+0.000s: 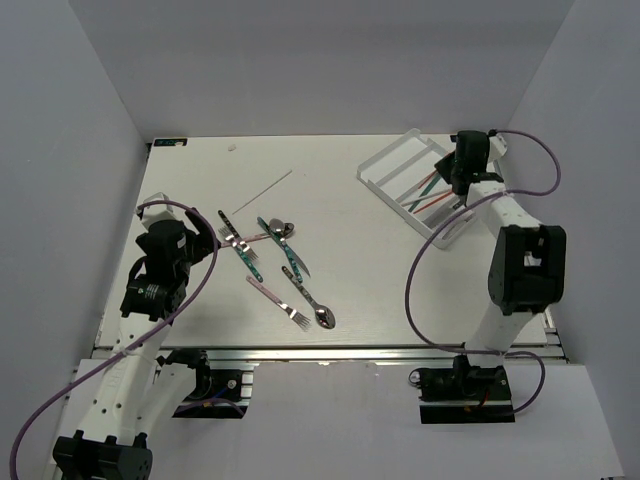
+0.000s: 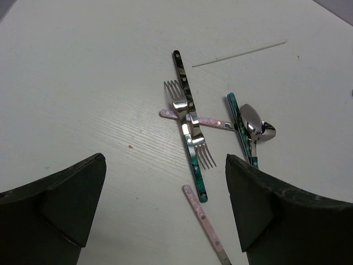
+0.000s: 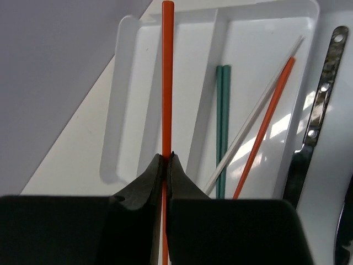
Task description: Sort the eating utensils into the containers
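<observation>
My right gripper [image 3: 167, 157] is shut on an orange stick [image 3: 167, 83] and holds it over the white divided tray [image 3: 127, 33] at the back right [image 1: 385, 160]. The tray holds teal sticks [image 3: 222, 110], a white stick [image 3: 259, 110], another orange stick [image 3: 267, 118] and a dark-handled utensil [image 3: 320, 99]. My left gripper [image 2: 165, 210] is open and empty, above the table by the loose utensils. These are a dark-handled fork [image 2: 182, 91], a teal-handled fork [image 2: 196, 165], a pink-handled piece under them [image 2: 207, 120], a spoon on a teal handle [image 2: 253, 127] and a pink handle [image 2: 205, 223].
A thin white stick [image 1: 262, 190] lies behind the pile. A pink-handled fork [image 1: 278, 298] and a dark-handled spoon [image 1: 315, 308] lie toward the table's front. Grey walls close in the table on three sides.
</observation>
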`<act>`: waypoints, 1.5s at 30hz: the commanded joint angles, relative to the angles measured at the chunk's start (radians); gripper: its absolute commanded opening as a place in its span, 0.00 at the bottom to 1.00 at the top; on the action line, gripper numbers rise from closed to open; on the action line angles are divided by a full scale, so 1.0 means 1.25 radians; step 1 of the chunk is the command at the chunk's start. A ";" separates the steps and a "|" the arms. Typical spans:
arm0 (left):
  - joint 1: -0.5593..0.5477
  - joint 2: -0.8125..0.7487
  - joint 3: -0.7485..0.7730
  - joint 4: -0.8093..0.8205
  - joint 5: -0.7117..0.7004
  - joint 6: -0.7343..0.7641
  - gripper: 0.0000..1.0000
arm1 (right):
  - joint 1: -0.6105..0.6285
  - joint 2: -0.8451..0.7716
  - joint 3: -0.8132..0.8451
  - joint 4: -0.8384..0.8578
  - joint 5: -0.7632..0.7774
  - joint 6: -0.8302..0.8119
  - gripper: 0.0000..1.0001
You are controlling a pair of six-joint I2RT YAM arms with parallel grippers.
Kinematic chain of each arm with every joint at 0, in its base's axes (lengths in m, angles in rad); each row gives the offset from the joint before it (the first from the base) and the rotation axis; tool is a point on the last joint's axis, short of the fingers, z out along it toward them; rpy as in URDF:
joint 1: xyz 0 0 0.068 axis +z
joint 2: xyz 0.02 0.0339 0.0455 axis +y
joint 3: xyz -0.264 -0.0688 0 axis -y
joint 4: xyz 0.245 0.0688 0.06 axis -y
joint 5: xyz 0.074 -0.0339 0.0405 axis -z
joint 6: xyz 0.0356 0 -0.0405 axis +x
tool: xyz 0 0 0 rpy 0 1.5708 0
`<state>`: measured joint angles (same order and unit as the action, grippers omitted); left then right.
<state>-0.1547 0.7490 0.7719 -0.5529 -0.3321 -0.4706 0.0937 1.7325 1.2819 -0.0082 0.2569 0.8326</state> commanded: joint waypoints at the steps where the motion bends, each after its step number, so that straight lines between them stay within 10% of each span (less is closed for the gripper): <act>1: -0.004 0.001 -0.004 0.007 -0.004 0.005 0.98 | -0.034 0.086 0.137 -0.091 -0.009 0.045 0.00; 10: -0.004 0.033 -0.003 0.007 -0.007 0.006 0.98 | -0.066 0.233 0.250 -0.182 -0.051 0.036 0.00; 21: -0.003 0.083 0.023 0.010 0.023 0.018 0.98 | -0.066 0.217 0.231 -0.193 -0.077 0.030 0.63; 25: -0.004 0.157 0.093 0.023 0.039 0.021 0.98 | -0.065 0.139 0.194 -0.189 -0.112 0.015 0.66; 30: -0.004 0.398 0.279 0.048 0.079 0.101 0.98 | -0.049 0.003 0.036 -0.045 -0.401 -0.051 0.70; 39: -0.003 0.913 0.660 0.083 0.442 0.355 0.98 | 0.044 -0.281 -0.346 0.076 -0.554 -0.153 0.71; 45: -0.054 1.061 0.758 0.170 0.456 0.490 0.98 | 0.062 -0.416 -0.501 0.107 -0.609 -0.174 0.71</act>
<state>-0.1780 2.0796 1.6695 -0.3904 0.1585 0.0010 0.1650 1.2861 0.6834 0.0528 -0.4152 0.6609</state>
